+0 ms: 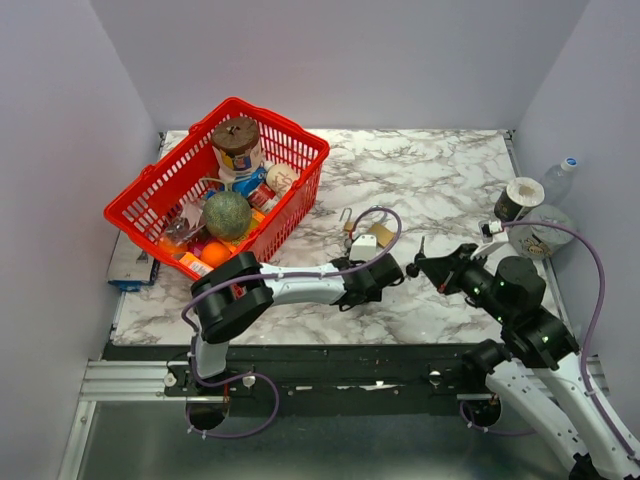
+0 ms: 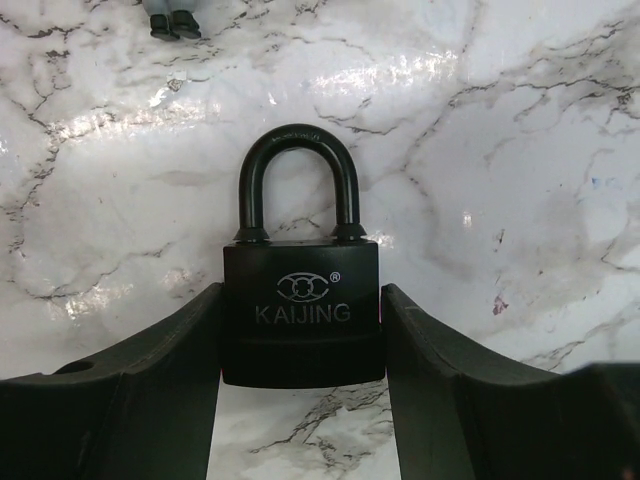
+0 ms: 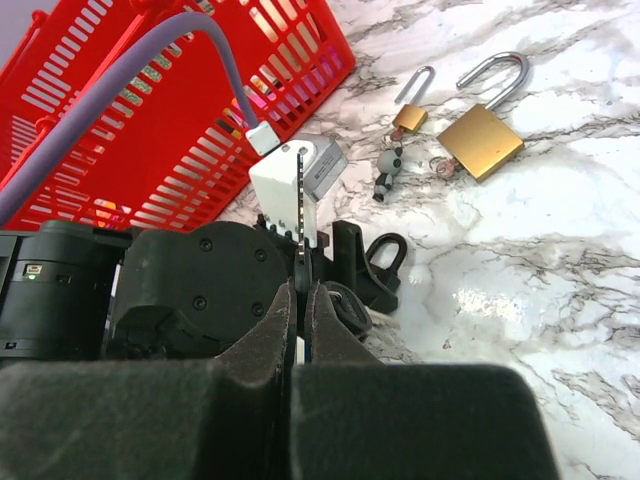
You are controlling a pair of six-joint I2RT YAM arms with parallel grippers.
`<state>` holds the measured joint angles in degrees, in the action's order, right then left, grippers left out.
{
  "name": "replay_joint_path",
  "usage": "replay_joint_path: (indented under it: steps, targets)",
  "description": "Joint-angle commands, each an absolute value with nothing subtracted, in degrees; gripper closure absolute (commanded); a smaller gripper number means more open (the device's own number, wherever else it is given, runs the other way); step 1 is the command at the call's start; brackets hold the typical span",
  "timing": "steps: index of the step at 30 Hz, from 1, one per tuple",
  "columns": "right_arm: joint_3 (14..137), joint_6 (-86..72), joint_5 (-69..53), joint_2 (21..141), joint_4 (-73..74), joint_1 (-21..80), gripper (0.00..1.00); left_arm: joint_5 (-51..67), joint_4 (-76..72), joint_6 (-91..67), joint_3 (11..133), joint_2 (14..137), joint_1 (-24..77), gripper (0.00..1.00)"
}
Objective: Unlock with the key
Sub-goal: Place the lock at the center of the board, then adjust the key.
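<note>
A black "KAIJING" padlock (image 2: 300, 310) lies flat on the marble table, shackle closed and pointing away. My left gripper (image 2: 302, 300) is shut on its body, one finger against each side. In the top view the left gripper (image 1: 390, 270) sits mid-table and hides the lock. My right gripper (image 3: 300, 295) is shut on a key (image 3: 300, 195), whose blade sticks up between the fingertips. The right gripper (image 1: 424, 264) hovers just right of the left one, with the key (image 1: 422, 246) pointing away from me. The black padlock's shackle (image 3: 386, 253) shows beyond the left gripper.
A red basket (image 1: 285, 122) full of toys stands at the back left. Two brass padlocks, one large (image 3: 480, 140) and one small (image 3: 410, 117), lie open behind the grippers beside a small figure keychain (image 3: 388, 165). A tape roll (image 1: 520, 197), a bottle (image 1: 560, 180) and a bowl (image 1: 545, 232) stand at the right edge.
</note>
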<state>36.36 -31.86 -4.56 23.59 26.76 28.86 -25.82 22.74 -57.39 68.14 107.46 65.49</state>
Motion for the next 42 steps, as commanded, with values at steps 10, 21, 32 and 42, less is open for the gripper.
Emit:
replay_joint_path:
  steps: [10,21,32,42]
  targets:
    - [37.1,-26.5,1.8,23.0,32.3,28.7,0.99,-31.4,29.3,-57.6,76.6,107.1,66.4,0.01]
    - [37.7,-22.1,4.8,28.5,32.9,28.7,0.99,-34.3,24.6,-57.7,78.9,94.0,67.7,0.04]
    - [35.4,-21.1,-1.2,32.9,26.7,28.8,0.99,-28.8,19.6,-56.2,85.7,97.8,69.7,0.09]
    - [34.6,-19.0,-1.6,32.2,26.5,28.9,0.99,-28.0,20.9,-54.4,90.6,103.5,69.8,0.19]
